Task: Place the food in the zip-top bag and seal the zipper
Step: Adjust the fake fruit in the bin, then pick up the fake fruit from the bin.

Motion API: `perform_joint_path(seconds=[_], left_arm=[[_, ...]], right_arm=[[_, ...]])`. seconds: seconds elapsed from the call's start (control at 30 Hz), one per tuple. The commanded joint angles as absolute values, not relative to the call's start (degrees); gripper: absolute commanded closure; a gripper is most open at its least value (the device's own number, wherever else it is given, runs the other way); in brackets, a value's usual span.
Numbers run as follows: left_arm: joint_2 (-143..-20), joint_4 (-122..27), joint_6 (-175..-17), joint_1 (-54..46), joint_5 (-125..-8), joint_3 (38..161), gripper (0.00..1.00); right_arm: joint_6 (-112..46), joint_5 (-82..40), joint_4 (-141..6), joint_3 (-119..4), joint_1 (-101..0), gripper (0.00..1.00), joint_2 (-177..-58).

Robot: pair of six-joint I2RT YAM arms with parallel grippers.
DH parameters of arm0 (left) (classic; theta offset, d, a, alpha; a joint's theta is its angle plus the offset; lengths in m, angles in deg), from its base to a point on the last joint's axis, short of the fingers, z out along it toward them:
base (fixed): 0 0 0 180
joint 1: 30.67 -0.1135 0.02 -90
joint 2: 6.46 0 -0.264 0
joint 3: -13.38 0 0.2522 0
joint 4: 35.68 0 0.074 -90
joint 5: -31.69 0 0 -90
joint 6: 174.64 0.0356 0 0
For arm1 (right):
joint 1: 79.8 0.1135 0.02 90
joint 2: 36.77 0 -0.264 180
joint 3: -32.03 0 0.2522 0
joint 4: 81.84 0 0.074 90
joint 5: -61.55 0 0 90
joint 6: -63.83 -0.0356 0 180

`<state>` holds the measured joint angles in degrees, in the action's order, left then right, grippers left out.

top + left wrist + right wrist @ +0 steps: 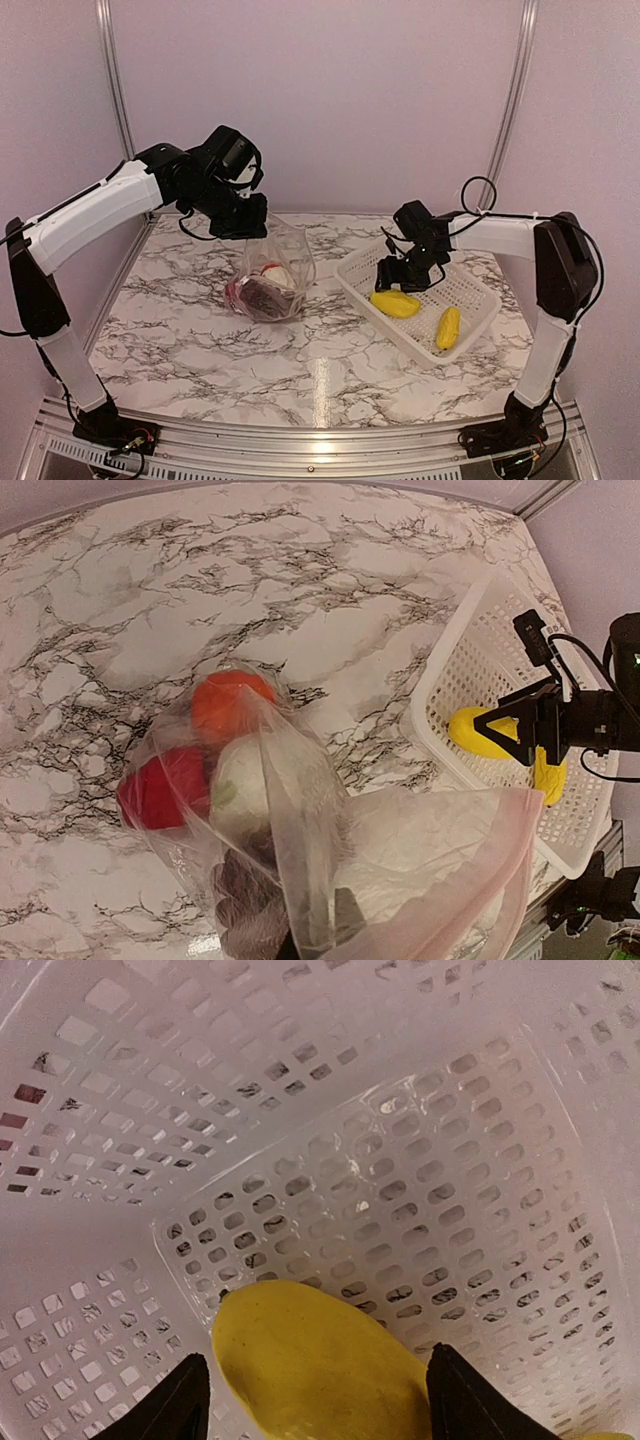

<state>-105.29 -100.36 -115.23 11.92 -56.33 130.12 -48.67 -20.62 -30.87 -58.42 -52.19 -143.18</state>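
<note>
The clear zip-top bag (272,270) stands on the marble table, held up by its mouth. My left gripper (242,216) is shut on its top edge. In the left wrist view the bag (300,810) holds the orange fruit (230,702), the red piece (158,790), the white cauliflower (245,780) and the purple grapes (245,905). The pinkish zipper (480,890) runs along the open mouth. My right gripper (408,272) is open inside the white basket (480,290), its fingertips (178,1405) on either side of a yellow piece (320,1360). A second yellow piece (448,327) lies nearby.
The lattice basket sits at the right of the table, long side angled toward the bag; it also shows in the left wrist view (445,680). Purple walls and metal frame posts (512,100) enclose the back and sides.
</note>
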Motion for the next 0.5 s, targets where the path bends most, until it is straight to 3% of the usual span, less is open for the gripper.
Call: perform_joint_path(seconds=[0.0, 0.33, 0.47], left_arm=[[-103.37, -99.98, -115.05, 11.87, -55.89, 129.53, 0.94], [-103.19, -99.63, -115.27, 11.86, -56.32, 128.65, 0.93], [-103.42, -99.15, -115.61, 11.87, -57.10, 128.56, 0.93]], right_arm=[[-44.32, -21.34, -26.91, -58.86, -51.33, 0.28, -144.11], [-42.96, -20.01, -26.33, -55.50, -51.10, 0.28, -141.28], [-42.87, -20.50, -26.80, -55.16, -51.09, 0.33, -142.11]])
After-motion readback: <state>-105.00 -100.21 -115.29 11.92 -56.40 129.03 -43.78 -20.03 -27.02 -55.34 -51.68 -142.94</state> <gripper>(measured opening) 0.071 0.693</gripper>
